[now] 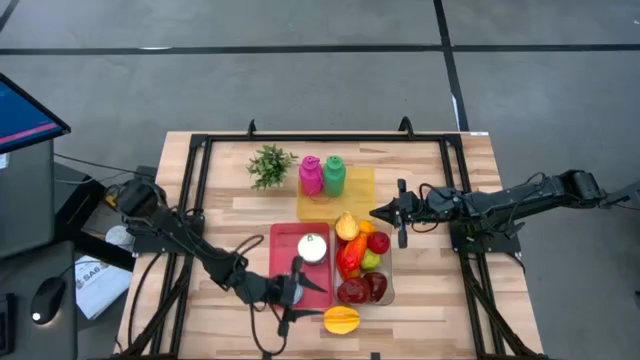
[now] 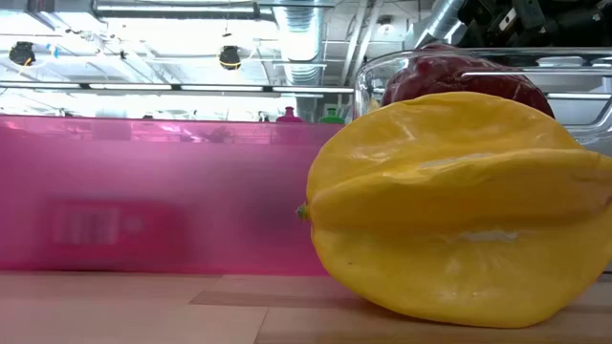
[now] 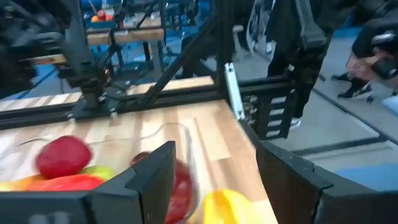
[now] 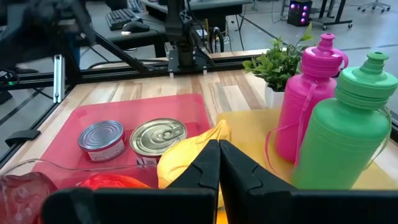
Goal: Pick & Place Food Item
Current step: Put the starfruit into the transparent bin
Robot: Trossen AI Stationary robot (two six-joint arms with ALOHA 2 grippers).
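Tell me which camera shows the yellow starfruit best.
The low view: the yellow starfruit fills the frame up close, with its ridges plain. The high view shows it whole but small, just outside the clear bowl. The left wrist view catches only its top. In the right wrist view I cannot pick it out.

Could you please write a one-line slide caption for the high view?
Left gripper hovers beside a yellow star fruit near the clear plastic fruit container; right gripper waits.

Yellow starfruit [image 1: 342,319] on its side on table, just beside clear container [image 1: 388,285], ungrasped.
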